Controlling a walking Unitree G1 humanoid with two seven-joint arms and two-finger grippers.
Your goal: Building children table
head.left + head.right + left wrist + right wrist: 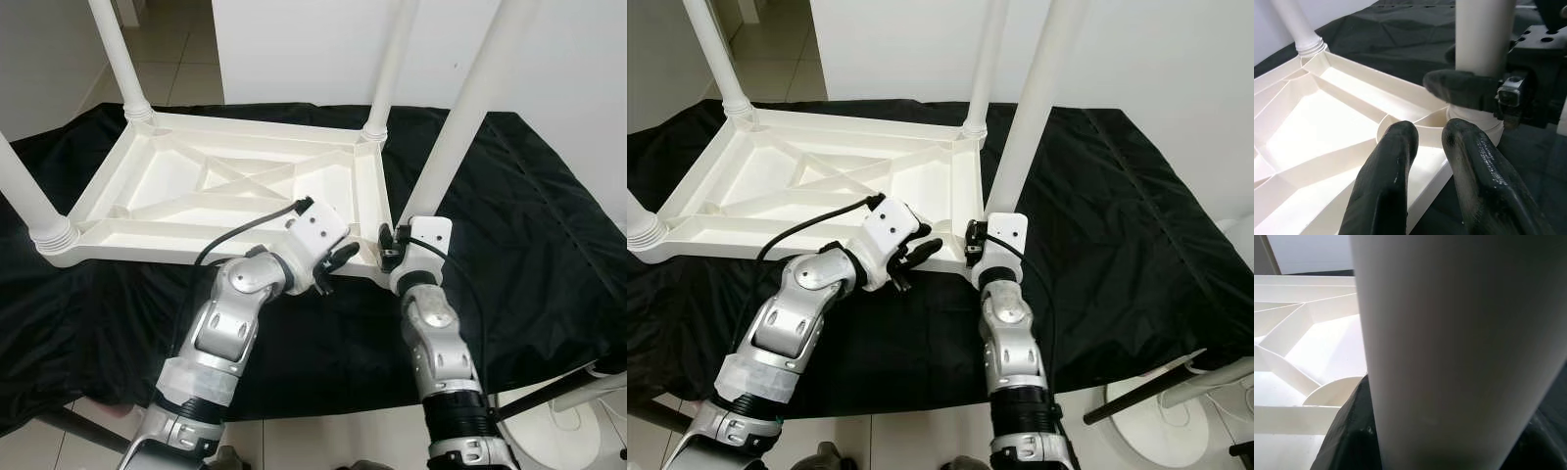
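White plastic throughout: children's table top lying upside down on a black cloth, ribbed underside facing up, crossed braces inside the rim; four white legs standing up from the corners, far-left leg at 11 o'clock, far-right leg at 1 o'clock, near-left leg at 9 o'clock with a threaded collar at its foot, near-right leg rising from the near right corner and leaning slightly toward 1 o'clock. At that near right corner, right gripper clenched around the base of the near-right leg just above its socket, one black finger wrapped across the leg's front in the left wrist view, the leg's white shaft pressed close against the lens in the right wrist view. Beside it at 9 o'clock, left gripper at the near rim of the table top, close to the same corner; two black fingers slightly parted, hovering over the rim, grasping nothing. Pale tiled floor beyond the cloth at 11 o'clock; white wall behind; a dark rod and a white round base on the floor at 4 o'clock.
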